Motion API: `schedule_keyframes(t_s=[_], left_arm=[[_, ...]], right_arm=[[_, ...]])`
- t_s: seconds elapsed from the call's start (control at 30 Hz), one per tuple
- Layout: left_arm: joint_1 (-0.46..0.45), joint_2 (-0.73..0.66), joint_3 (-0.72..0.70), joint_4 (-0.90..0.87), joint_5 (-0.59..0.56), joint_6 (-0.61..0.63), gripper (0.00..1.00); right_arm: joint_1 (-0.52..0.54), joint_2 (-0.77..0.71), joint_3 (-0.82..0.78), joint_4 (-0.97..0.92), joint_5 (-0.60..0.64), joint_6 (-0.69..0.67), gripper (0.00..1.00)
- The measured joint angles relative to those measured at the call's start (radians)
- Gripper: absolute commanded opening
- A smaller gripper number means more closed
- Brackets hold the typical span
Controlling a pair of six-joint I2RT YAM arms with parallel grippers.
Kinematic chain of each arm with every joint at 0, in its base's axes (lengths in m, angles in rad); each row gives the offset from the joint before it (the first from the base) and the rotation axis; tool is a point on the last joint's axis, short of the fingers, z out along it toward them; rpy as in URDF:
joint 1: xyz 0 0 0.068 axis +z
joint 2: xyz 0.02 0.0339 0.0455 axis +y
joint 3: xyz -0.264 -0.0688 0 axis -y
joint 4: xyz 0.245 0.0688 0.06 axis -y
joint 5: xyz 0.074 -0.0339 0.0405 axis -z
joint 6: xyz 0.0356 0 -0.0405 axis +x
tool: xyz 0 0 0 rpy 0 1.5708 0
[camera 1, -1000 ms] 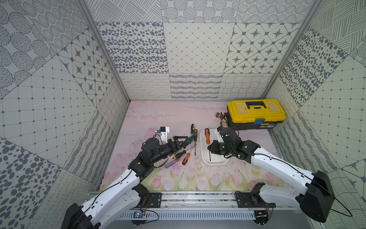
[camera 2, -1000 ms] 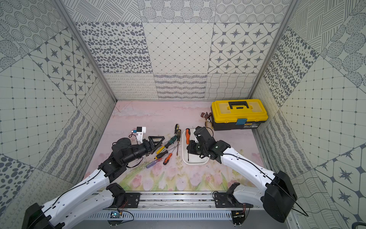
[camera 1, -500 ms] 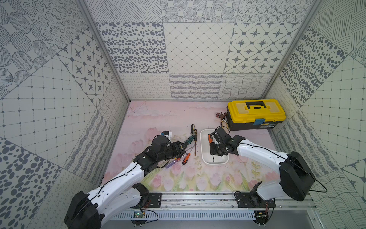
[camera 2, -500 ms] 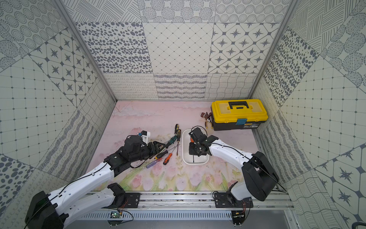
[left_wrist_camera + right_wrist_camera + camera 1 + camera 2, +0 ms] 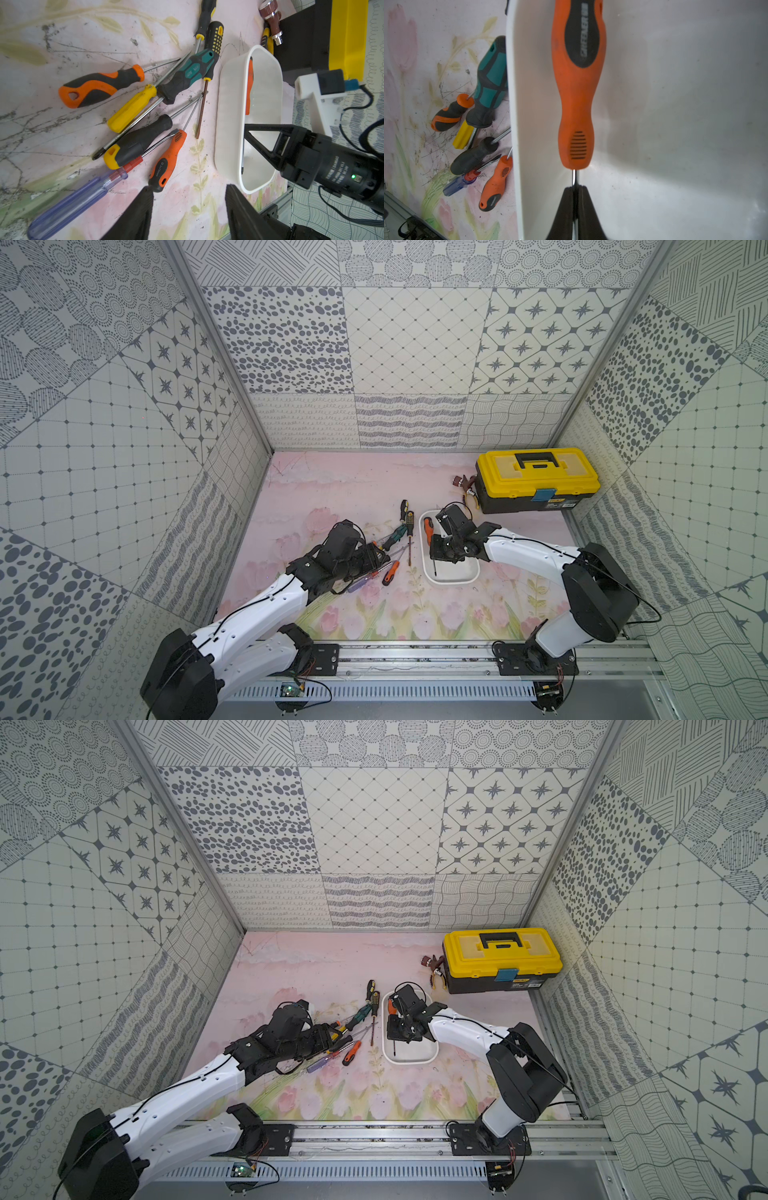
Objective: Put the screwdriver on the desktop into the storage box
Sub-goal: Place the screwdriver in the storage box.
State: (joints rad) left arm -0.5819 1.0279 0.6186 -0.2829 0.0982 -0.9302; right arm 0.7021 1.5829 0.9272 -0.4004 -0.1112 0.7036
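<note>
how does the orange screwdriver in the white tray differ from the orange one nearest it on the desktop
The gripped orange-handled screwdriver is inside the white plastic tray, its shaft clamped in the right end effector; the loose orange-handled screwdriver lies on the pink floral desktop. The gripped one runs along the tray's length; the loose one lies slanted. Both have ribbed orange-and-black handles.

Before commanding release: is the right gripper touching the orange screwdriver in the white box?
Touching. The right wrist view shows the right gripper shut on the shaft of the orange screwdriver, just past its handle, inside the storage box.
</note>
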Motion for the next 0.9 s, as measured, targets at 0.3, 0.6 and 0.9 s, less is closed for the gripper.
schedule_keyframes(t_s=[0.3, 0.6, 0.9], left_arm=[[-0.001, 0.037, 0.026, -0.018, -0.016, 0.017, 0.63], [-0.001, 0.17, 0.157, -0.043, -0.055, 0.048, 0.64], [-0.001, 0.462, 0.42, -0.052, -0.125, 0.114, 0.65]], right_arm=[[0.005, 0.014, -0.014, 0.024, -0.008, 0.026, 0.52], [0.01, -0.103, -0.02, -0.016, 0.04, 0.025, 0.63], [0.049, -0.278, -0.024, -0.068, 0.079, 0.026, 0.53]])
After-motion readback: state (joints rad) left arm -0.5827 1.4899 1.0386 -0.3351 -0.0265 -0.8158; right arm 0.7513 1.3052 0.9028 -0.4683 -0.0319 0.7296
